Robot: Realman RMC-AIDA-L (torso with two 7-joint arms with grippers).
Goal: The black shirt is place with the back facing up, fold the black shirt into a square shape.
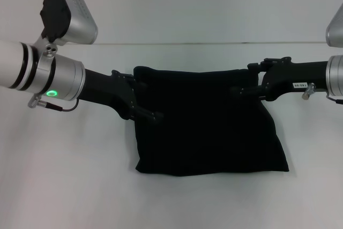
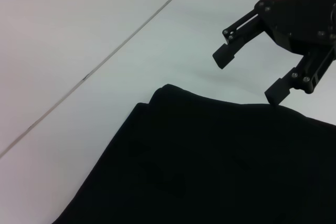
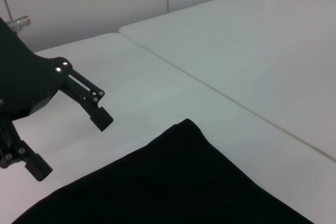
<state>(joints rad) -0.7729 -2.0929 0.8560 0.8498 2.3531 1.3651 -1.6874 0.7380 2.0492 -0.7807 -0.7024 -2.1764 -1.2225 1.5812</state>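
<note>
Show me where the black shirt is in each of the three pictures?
Head view: the black shirt lies folded mid-table, between both arms.
Left wrist view: it fills the lower part, with the right gripper open over its far edge.
Right wrist view: it fills the lower part, with the left gripper open beside it.
Shared landmark: the shirt's pointed far corner.
</note>
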